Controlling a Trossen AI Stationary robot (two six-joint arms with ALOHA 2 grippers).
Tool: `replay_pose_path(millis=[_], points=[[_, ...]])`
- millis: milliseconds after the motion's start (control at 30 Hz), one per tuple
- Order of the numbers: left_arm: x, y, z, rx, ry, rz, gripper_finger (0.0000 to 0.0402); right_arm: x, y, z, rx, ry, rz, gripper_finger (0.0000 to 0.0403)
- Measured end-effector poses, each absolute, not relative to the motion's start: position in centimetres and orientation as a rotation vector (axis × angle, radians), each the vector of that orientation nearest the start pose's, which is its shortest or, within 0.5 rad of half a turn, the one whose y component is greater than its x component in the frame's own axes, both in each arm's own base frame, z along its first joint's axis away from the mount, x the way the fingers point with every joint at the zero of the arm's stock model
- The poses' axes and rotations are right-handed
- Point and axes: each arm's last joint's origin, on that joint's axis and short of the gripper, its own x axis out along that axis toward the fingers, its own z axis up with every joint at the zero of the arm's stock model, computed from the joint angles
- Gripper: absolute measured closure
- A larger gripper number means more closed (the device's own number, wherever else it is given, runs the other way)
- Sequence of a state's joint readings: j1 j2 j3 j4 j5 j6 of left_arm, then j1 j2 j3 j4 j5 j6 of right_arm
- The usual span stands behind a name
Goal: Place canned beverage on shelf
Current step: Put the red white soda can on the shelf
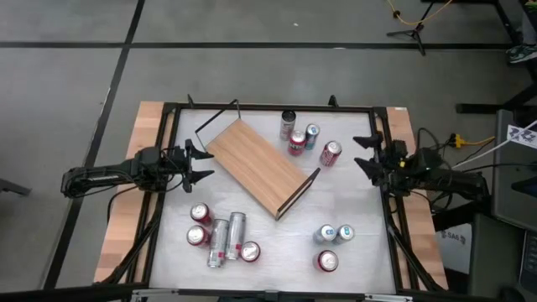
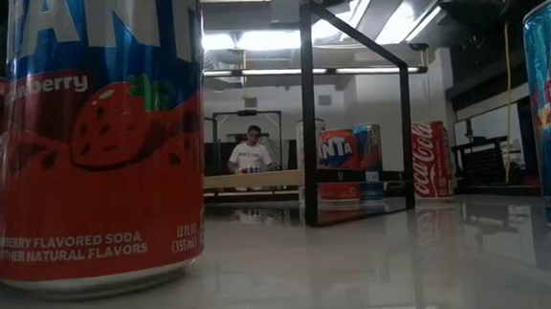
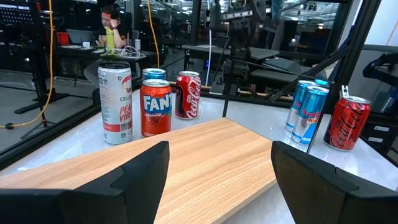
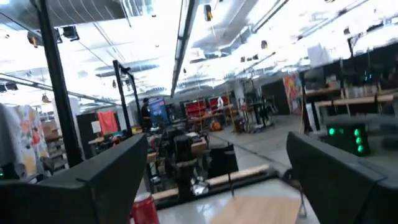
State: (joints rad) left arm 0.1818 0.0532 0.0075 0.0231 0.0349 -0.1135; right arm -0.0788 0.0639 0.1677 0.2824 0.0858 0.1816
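1. Light-brown wood makes up the flat rectangular shelf [image 1: 258, 164], which lies diagonally on the white tabletop [image 1: 361, 201], nearer its far edge, with a thin black wire rail at each end; nothing stands on the board.
2. Cans counted from the high view: four near the far edge beside the shelf, five near the near-left corner, three near the near-right corner, twelve in all.
3. Far group: a silver-white tall can [image 1: 288, 123], a red Fanta can [image 1: 296, 143], a slim blue can [image 1: 312, 134] and a red cola can [image 1: 331, 153] standing upright.
4. Near-left cluster [image 1: 220, 234]: red-topped cans and two slim silver ones lying flat. Near-right cluster [image 1: 331, 243]: two blue cans and one red.
5. Left gripper [image 1: 201, 163] hovers at the left edge of the tabletop, fingers spread wide and empty, pointing at the shelf's left end.
6. Right gripper [image 1: 366, 154] moves at the right edge, fingers also wide apart, holding nothing.
7. Only the low view reads the strawberry soda label on a near can [image 2: 102, 136]; it also shows a seated person [image 2: 252, 154] far behind.
8. Only the left wrist view shows the board's grain close up, between its own dark fingers [image 3: 140, 177].
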Motion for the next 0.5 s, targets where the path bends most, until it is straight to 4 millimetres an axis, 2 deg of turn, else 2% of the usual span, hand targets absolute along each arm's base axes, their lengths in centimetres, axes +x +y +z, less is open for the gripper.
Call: replay_pose_path(millis=[200,500], points=[[9.9,1.7,16.4,-0.116,0.014,0.149,0.0125,8.8,-1.3,26.9,0.141,-0.316,-0.260,0.0029],[9.9,1.8,16.4,-0.115,0.012,0.188,0.0125,11.1,-2.3,29.2,0.105,0.029,-0.610,0.0029]])
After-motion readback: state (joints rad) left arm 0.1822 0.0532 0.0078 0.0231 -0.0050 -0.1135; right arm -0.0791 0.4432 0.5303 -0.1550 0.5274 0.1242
